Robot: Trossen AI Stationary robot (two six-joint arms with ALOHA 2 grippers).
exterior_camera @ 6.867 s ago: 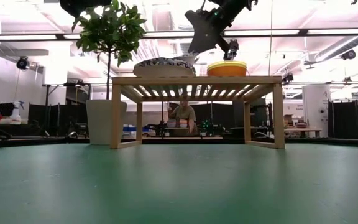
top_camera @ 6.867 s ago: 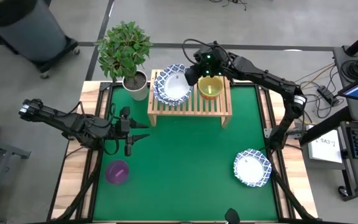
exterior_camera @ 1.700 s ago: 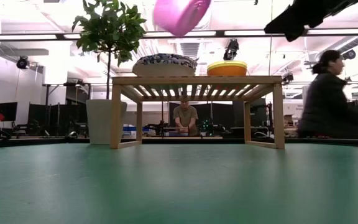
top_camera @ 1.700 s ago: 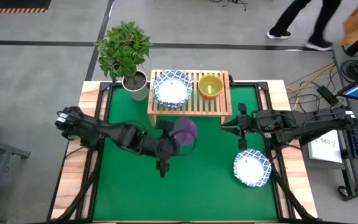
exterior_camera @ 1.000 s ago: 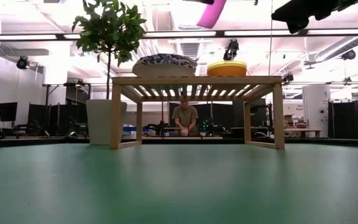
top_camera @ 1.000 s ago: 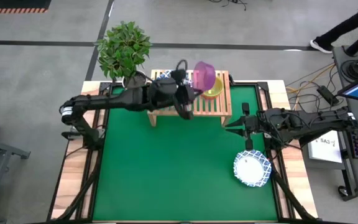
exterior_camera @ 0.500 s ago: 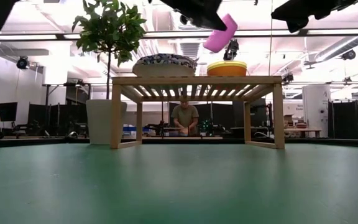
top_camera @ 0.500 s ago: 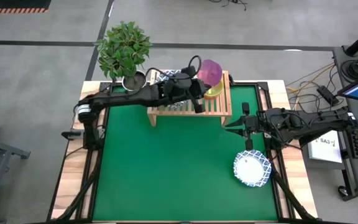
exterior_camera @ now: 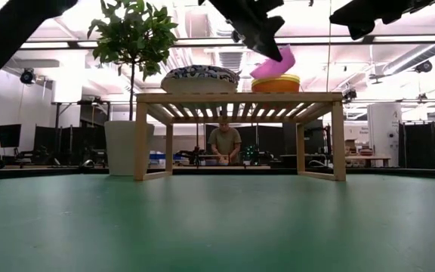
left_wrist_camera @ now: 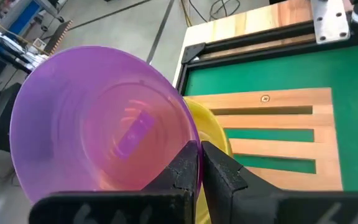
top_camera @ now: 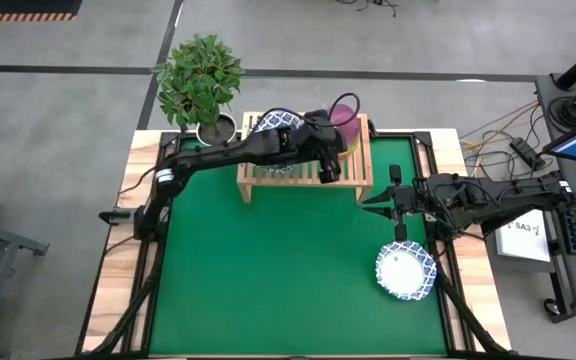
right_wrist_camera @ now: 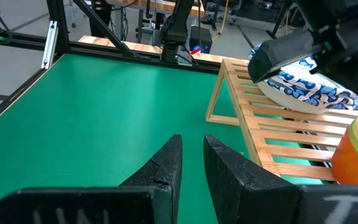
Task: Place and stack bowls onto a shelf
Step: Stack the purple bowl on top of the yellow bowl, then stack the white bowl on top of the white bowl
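Observation:
My left gripper point(left_wrist_camera: 199, 146) is shut on a purple bowl point(left_wrist_camera: 98, 118), held tilted just over the yellow bowl point(exterior_camera: 276, 83) at the right end of the light-wood shelf point(top_camera: 353, 170). A white bowl with a blue patterned rim point(exterior_camera: 200, 78) sits on the shelf's left part, half hidden by my left arm in the high view. Another white and blue bowl point(top_camera: 405, 270) rests on the green mat near the right front. My right gripper point(top_camera: 368, 201) hovers open in front of the shelf's right end, holding nothing. My left gripper pinches the purple bowl's rim point(left_wrist_camera: 185, 140), one finger inside the wall and one outside. It comes slanting down from the table's left and near side. The bowl is tilted, its lower edge point(exterior_camera: 266, 73) at the yellow bowl's rim; whether they touch I cannot tell.
A potted plant in a white pot point(top_camera: 218, 135) stands at the shelf's left end. The green mat point(top_camera: 268, 270) stretches in front of the shelf. A person point(exterior_camera: 222, 143) sits in the room beyond the table.
My left gripper has carried the purple bowl toward the table's right and far edges, over the shelf, until it hangs just over the yellow bowl. The bowl is now tilted in the grip.

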